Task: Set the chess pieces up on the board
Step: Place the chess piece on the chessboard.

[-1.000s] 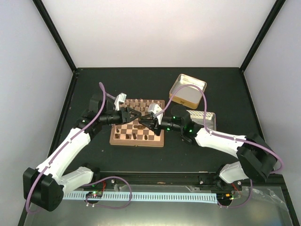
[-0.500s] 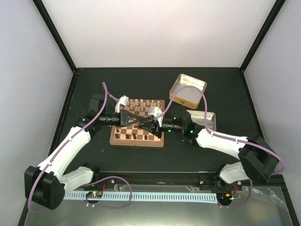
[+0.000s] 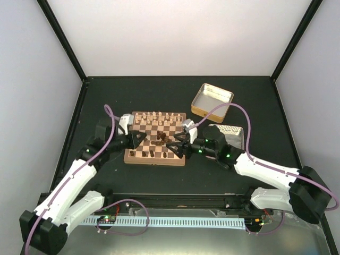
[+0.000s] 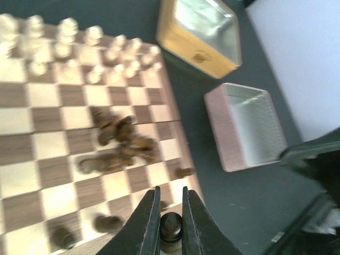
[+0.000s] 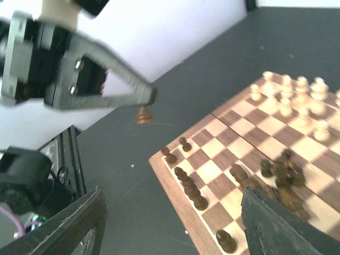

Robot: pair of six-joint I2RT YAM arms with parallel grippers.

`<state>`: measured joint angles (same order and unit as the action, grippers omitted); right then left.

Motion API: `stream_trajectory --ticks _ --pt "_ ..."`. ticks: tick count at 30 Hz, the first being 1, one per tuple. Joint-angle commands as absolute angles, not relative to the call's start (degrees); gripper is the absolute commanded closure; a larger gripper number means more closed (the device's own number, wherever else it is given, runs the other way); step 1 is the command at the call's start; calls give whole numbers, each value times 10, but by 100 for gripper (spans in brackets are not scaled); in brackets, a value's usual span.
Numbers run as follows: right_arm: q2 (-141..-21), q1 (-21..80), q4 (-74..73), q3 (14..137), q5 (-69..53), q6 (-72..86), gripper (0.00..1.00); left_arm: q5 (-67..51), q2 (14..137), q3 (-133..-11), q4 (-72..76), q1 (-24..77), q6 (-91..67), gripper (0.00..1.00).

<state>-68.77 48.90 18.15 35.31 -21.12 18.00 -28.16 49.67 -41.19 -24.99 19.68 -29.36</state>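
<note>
The board lies mid-table, with pale chessmen along its far rows. A loose heap of dark chess pieces lies on the middle squares, and a short row of them stands near the board's front left corner. My left gripper is shut on one dark piece, held over the board's near right corner in its wrist view. From above, the left gripper is at the board's left edge. My right gripper is open with nothing in it, and it hovers over the board's right side.
A gold tin stands open behind the board on the right. A silver tin lies just right of the board, beside the right arm. Pale chessmen fill the far rows. Pale walls frame the table.
The two grippers met over the board's middle, then drew apart. The left one shut on a dark piece and pulled back left. The right one opened and backed off to the right.
</note>
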Motion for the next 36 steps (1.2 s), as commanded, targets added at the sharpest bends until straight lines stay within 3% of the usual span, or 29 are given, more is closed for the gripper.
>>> stream_trajectory --ticks 1,5,13,32,36 --pt "-661 491 71 368 -114 306 30 -71 460 -355 -249 229 -281 98" --pt "-665 491 -21 399 -54 347 31 0 476 -329 -246 254 -289 98" --pt "-667 490 -66 421 -25 348 31 64 583 -335 -209 266 -278 98" --pt "-726 491 -82 468 -57 326 32 66 709 -325 -128 266 -250 95" --pt "-722 491 -84 468 -56 325 32 70 705 -316 -126 266 -249 90"
